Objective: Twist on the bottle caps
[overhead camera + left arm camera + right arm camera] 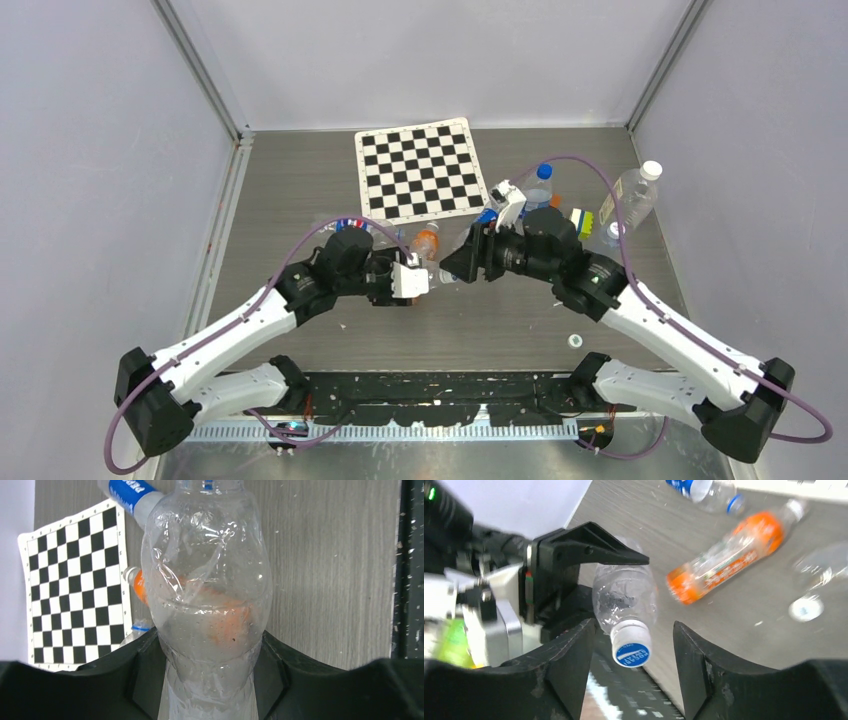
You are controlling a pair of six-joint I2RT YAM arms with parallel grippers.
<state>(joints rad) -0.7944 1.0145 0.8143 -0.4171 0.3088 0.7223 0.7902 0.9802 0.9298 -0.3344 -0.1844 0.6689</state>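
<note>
My left gripper (210,640) is shut on a clear, crumpled bottle (207,580) and holds it off the table; it also shows in the top view (405,282). In the right wrist view the bottle (624,597) points its neck at me, with a white cap with a blue top (631,647) on it. My right gripper (634,626) is open, with its jaws on either side of the cap and a gap on each side. In the top view the right gripper (462,262) faces the left one over the table's middle.
An orange-labelled bottle (724,557) lies on the table behind. A blue-labelled bottle (701,487) lies farther back. A loose white cap (575,341) lies by the right arm. A checkerboard (415,170) lies at the back. Capped bottles (637,195) and a yellow-green sponge (606,212) stand back right.
</note>
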